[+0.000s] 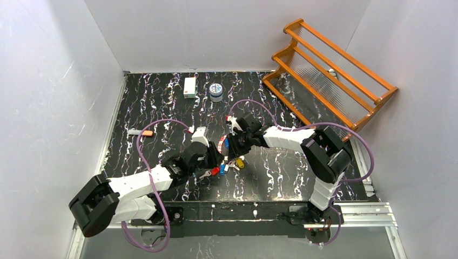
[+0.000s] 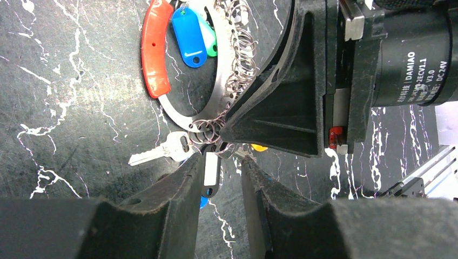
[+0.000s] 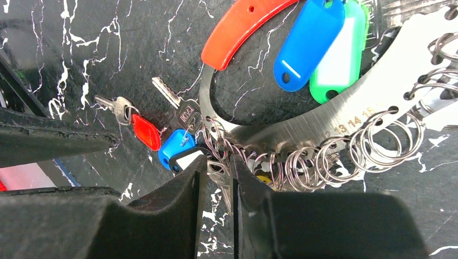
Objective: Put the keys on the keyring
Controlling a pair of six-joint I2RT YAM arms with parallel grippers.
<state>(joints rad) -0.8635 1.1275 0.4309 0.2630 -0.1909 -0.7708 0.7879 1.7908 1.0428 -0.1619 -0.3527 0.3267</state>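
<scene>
keys (image 3: 186,113) light, slick, stiff, so pinch the flat head; right pincer (image 3: 220,164) nearly shut on one under the keyring (image 3: 324,124), bottom centre; left pincer (image 2: 222,162) narrow, grip unclear.

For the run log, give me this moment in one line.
left jaws: astride white tag | right jaws: closed on silver key | keyring: up on edge

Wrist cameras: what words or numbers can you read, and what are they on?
"DAMIAO", "V3.0", "DC 24V": black motor, left wrist view.
"13 14 15": curved steel band, right wrist view.
Stamp on the head of the silver key: too blurred to read.
Smaller print beside "DAMIAO": too small to be sure.
</scene>
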